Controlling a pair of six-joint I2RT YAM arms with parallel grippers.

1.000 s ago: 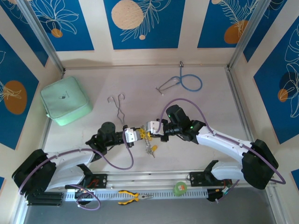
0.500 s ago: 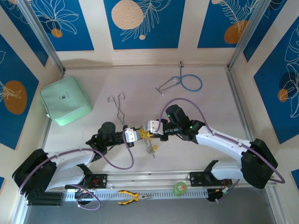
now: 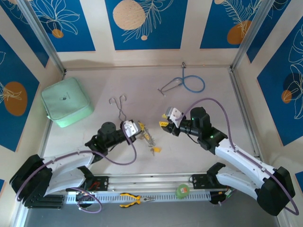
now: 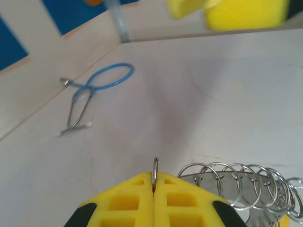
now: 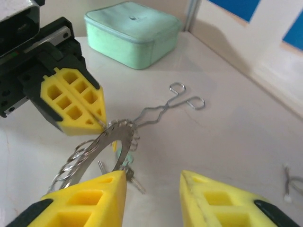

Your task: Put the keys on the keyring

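Pinching the stiff, likely slippery keyring (image 5: 108, 141) by its rim, left claw (image 4: 154, 181) is shut; right claw (image 5: 152, 185) gapes empty.

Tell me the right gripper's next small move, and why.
Probably lower the right gripper toward the keys by the keyring and close on one. It is open and empty, while the left gripper is shut on the keyring, holding it ready.

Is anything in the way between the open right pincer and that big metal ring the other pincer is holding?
Nothing visible does. The right pincer faces the keyring across an open gap, and the left pincer grips the ring's rim.
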